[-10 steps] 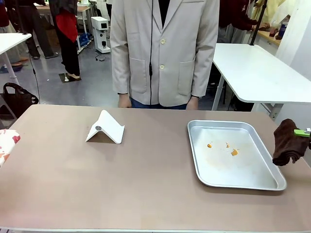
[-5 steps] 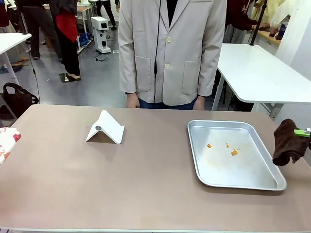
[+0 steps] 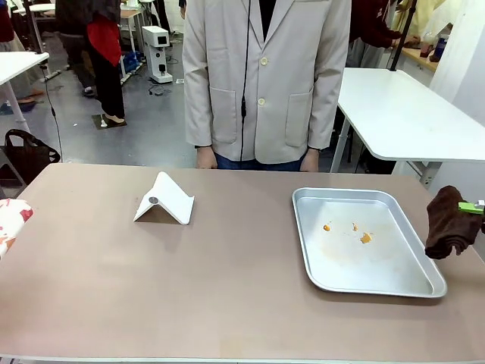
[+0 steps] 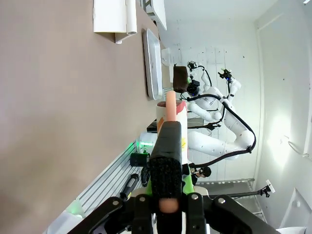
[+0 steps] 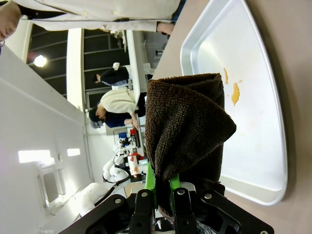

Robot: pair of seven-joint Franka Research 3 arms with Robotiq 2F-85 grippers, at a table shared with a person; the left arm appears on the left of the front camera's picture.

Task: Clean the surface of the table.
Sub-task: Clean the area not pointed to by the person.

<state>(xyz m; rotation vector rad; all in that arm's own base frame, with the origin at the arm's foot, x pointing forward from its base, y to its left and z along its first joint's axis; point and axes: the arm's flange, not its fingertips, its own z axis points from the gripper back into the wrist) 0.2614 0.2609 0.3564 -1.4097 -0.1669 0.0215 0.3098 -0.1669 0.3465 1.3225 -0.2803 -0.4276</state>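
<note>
On your right gripper the jaws are pinched on a brown cloth, which stands up in a thick fold above the green pads. From the front you see that cloth at the right edge of the table, near the right rim of a silver tray and apart from it. The table is the wide brownish-taupe surface across the lower half of the front view, between you and a person in a pale jacket standing at its far side.

The tray lies flat on the right part of the surface, with a few small orange bits near its middle. A white folded stand sits left of centre, well apart from the tray. A white cloth with red print shows at the left edge.

On your left gripper the jaws are pressed onto a dark rough piece with a pale pink strip along it; you cannot tell what it is
</note>
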